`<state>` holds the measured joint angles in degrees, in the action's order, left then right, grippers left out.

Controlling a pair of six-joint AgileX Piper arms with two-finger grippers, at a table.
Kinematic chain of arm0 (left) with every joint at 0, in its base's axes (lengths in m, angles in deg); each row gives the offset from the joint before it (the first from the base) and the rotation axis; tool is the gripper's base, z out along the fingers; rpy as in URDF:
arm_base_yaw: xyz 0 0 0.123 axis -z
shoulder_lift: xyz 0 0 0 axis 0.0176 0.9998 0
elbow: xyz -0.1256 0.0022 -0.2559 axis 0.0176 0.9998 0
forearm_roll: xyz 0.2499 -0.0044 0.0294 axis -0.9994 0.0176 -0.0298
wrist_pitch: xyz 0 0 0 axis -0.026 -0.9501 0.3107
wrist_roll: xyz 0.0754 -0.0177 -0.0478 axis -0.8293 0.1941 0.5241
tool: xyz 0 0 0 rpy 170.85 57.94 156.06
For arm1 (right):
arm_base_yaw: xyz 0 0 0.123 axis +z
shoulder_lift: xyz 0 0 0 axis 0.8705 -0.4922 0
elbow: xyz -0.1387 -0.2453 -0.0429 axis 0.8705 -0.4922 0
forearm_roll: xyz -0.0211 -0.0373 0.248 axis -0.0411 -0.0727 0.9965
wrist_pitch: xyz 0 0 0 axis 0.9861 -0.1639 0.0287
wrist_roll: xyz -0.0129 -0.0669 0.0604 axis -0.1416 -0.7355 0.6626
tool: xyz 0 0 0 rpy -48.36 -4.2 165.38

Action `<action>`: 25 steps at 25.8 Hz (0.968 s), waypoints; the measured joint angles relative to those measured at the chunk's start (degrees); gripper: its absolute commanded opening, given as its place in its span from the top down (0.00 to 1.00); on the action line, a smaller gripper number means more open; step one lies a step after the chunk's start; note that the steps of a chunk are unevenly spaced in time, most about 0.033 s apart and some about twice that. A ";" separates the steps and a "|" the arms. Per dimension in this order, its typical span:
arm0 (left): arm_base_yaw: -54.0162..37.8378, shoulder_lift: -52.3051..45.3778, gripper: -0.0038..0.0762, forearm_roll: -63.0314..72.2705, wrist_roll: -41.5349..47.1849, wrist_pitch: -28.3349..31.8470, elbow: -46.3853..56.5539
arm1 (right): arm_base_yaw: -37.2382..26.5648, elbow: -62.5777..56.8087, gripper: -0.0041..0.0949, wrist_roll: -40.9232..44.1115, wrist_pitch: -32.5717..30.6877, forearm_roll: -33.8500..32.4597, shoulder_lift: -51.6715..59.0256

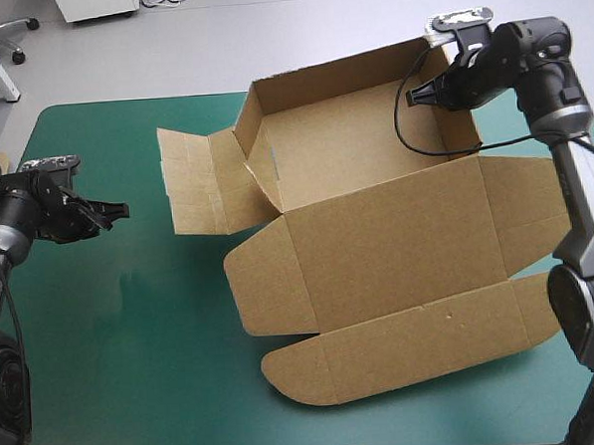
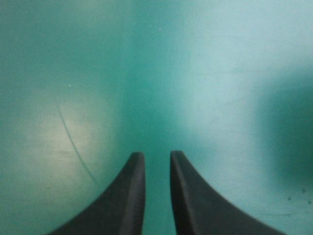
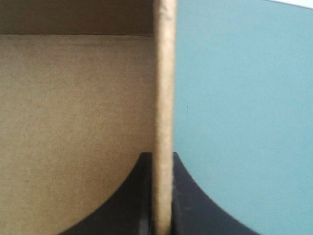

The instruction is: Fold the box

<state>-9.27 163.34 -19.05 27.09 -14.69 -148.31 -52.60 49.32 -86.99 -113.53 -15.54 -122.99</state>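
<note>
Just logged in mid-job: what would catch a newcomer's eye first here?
The brown box midway on the teal-green cover, walls raised, its lid flat toward the near edge. The right tool is shut on the right wall near the far corner; the left tool hovers open over bare cover.

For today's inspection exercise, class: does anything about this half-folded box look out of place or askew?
Yes: the box has its left side panel lying flat on the teal-green cover, while the far wall and right wall stand upright.
</note>
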 measured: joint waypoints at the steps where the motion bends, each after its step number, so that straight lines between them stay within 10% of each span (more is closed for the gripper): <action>1: 0.00 1.05 0.86 0.28 0.00 -0.05 0.00 | -0.65 0.00 0.99 -0.61 -0.50 0.97 1.66; 14: 1.39 6.80 0.89 51.58 -34.82 -3.02 0.00 | -9.50 -15.25 0.99 -6.94 0.50 14.04 15.69; 25: 12.35 7.09 0.89 59.61 -40.44 -6.67 0.00 | -9.62 -24.96 0.99 -8.53 7.86 16.11 15.76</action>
<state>3.08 170.43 40.57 -13.36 -21.36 -148.31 -62.23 24.35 -95.52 -105.66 0.57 -107.23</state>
